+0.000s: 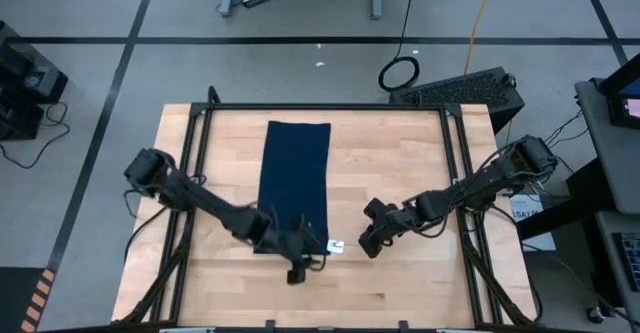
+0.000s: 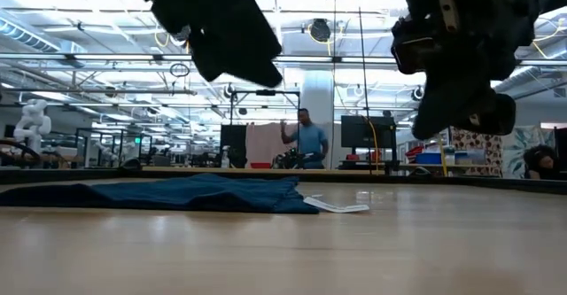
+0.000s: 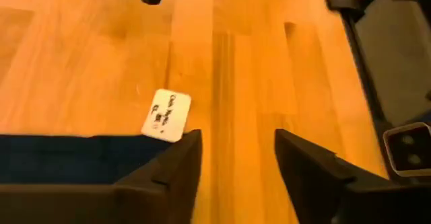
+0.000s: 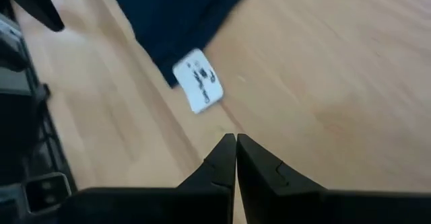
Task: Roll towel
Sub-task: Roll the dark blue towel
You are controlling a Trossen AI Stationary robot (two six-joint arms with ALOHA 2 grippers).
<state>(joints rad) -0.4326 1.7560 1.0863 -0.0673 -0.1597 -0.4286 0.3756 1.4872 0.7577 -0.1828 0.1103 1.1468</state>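
You have no roll yet: the towel (image 1: 295, 178) lies flat and unrolled on the tabletop (image 1: 400, 273), a long dark strip running from the far edge toward the near side, a little left of the middle, so judged from this the whole rolling job is still ahead of you. Starting on the left, your left gripper (image 1: 297, 258) sits at the towel's near end, over its near right corner; in the left wrist view its jaws stand apart with bare wood between them and the towel's edge lies just beside the one finger, so they hold nothing. From the low view the gripper looks lifted clear of the cloth. Just right of that corner the white tag (image 1: 336, 245) sticks out from the towel's edge and lies flat on the wood. Further right, your right gripper (image 1: 372, 241) hangs over bare tabletop near the tag, apart from the cloth, its jaws pressed together and empty. What is left, as I judge it: take the near end, turn it over onto itself, and work the roll toward the far edge. The near edge shows some slight rumpling in the low view, nothing more.
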